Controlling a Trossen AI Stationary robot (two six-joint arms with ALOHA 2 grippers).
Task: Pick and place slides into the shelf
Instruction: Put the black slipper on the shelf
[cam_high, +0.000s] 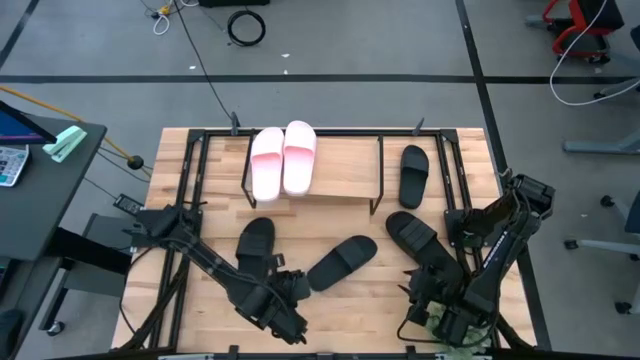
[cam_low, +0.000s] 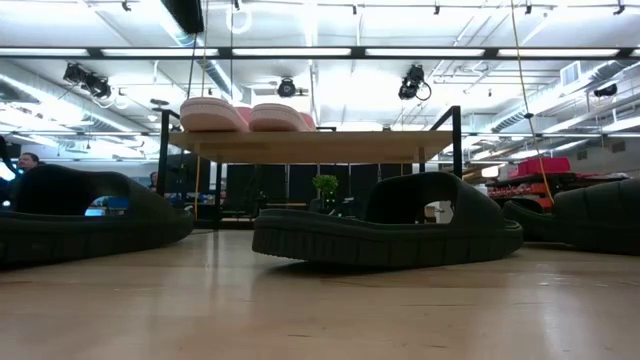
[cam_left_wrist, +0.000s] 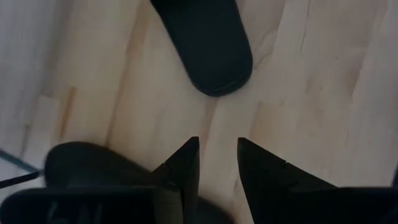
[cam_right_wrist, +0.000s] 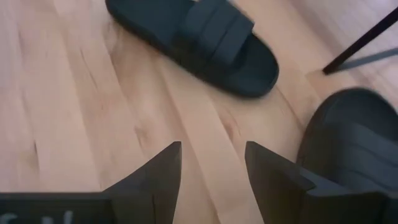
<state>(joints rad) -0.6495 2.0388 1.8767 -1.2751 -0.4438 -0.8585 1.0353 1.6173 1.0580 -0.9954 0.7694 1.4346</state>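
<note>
Two pale pink slides (cam_high: 283, 160) lie side by side, soles down, on the left part of the shelf's wooden top (cam_high: 345, 170), and they also show in the low view (cam_low: 245, 115). Four black slides rest on the table: one (cam_high: 413, 173) right of the shelf, one (cam_high: 254, 245) on the left, one (cam_high: 342, 262) in the middle and one (cam_high: 420, 240) on the right. My left gripper (cam_high: 290, 292) is open near the table's near edge, with a black slide's end (cam_left_wrist: 208, 50) ahead of it. My right gripper (cam_high: 415, 290) is open too, between two black slides (cam_right_wrist: 199, 34) (cam_right_wrist: 354, 143).
A black metal frame (cam_high: 190, 170) runs around the table. The shelf's thin black legs (cam_high: 377, 205) stand on the wood, and one shows in the right wrist view (cam_right_wrist: 364, 43). Bare wood lies under both grippers (cam_left_wrist: 298, 93). Cables and chairs lie beyond the table.
</note>
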